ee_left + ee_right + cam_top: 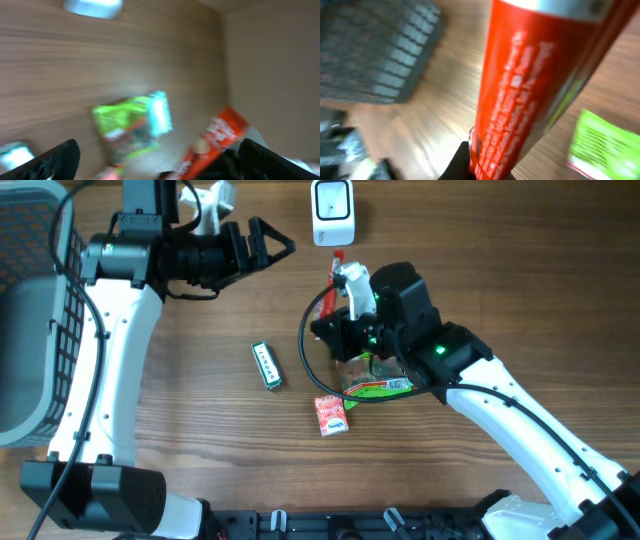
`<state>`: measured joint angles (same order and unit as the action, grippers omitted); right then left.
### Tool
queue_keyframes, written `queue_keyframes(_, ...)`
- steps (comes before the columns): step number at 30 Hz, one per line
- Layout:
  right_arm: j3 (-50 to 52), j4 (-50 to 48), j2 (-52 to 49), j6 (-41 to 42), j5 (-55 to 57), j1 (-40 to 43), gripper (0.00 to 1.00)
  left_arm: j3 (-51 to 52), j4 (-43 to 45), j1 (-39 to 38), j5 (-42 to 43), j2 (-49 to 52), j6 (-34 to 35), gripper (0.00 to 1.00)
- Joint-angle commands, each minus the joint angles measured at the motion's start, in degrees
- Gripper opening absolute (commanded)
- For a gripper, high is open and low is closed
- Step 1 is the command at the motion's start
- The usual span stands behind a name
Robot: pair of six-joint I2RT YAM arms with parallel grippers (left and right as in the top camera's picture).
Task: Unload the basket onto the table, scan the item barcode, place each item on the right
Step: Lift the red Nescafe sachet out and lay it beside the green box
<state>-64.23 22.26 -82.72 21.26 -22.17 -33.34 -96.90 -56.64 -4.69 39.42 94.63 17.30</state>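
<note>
Near the centre of the desk (200, 450), a bit toward 12 o'clock: right end effector (345, 288) is clamped tight on the red bar (337, 262). Bar is held off the desk, free end poking toward 12 o'clock, near the scanner (332, 210) but apart from it. Scanner sits at the desk's 12 o'clock edge, white, face up. Right wrist view: bar fills the frame, pale print on red, silver end at the top. Print too blurred to read.

Left end effector (262, 242) hangs at 11 o'clock, jaws spread as wide as they go, nothing in them, nose pointing toward 3 o'clock. Left wrist view is smeared, but both fingers (60, 160) sit in the bottom corners, far apart, with the bar and the green bag between them in frame.

Other bits:
- green bag (378, 383) lies flat at 5 o'clock of centre, partly under the right arm
- red sachet (332, 416) just beside the bag, at its 7 o'clock
- gum pack (266, 365) at the bag's 9 o'clock, well apart
- basket (30, 310) at the desk's 9 o'clock edge
</note>
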Motion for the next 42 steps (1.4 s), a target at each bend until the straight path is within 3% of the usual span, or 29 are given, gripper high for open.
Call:
queue_keyframes(1, 0.0, 3.1, -3.9, -1.6, 10.6, -1.7, 0.04, 0.4, -1.4, 0.5, -17.2, 0.3, 0.7, 1.0)
queue_keyframes(10, -1.2, 2.2, -22.3, 1.2, 18.6, -8.7, 0.05, 0.4, -6.0, 0.4, -21.3, 3.0, 1.2, 1.0)
queue_keyframes(14, -1.8, 0.8, -23.8, 1.2, 21.5, -11.4, 0.04, 0.4, -6.2, 0.4, -21.3, 4.5, 1.2, 1.0)
queue_keyframes(16, -1.8, 0.0, -23.8, 1.4, 21.5, -12.2, 0.13, 0.4, -6.3, 0.4, -21.3, 5.3, 1.2, 1.0)
queue_keyframes(22, -1.8, 0.9, -23.8, 1.4, 21.3, -12.4, 0.25, 0.4, -6.3, 0.4, -21.3, 5.5, 1.2, 1.0)
queue_keyframes(25, -1.8, 1.0, -23.8, 1.4, 21.3, -12.4, 0.5, 0.4, -6.3, 0.4, -21.3, 5.5, 1.2, 1.0)
queue_keyframes(26, -1.8, 0.8, -23.8, 1.3, 21.3, -12.4, 0.51, 0.4, -6.3, 0.4, -21.3, 5.5, 1.2, 1.0)
queue_keyframes(28, -2.0, -0.9, -23.7, 1.3, 21.1, -12.2, 0.5, 0.4, -6.2, 0.4, -21.3, 5.5, 1.2, 1.0)
queue_keyframes(31, -3.9, -0.8, -23.6, 1.7, 16.2, -11.2, 0.29, 0.4, -6.2, 0.4, -21.3, 5.5, 1.2, 0.99)
queue_keyframes(33, -4.0, -0.7, -23.6, 5.0, 13.9, -10.8, 0.1, 0.4, -6.2, 0.4, -21.3, 5.5, 1.2, 0.75)
queue_keyframes(35, -3.5, -0.4, -23.6, 7.8, 12.5, -10.9, 0.04, 0.4, -6.3, 0.4, -21.3, 5.5, 1.2, 0.13)
queue_keyframes(36, -2.9, -0.4, -23.6, 10.3, 12.2, -11.0, 0.04, 0.4, -6.5, 0.4, -21.3, 5.5, 1.2, 0.04)
queue_keyframes(42, -1.6, -0.9, -26.4, 15.4, 11.8, -11.3, 0.04, 4.6, -5.4, -1.9, -21.3, 5.6, 1.2, 0.04)
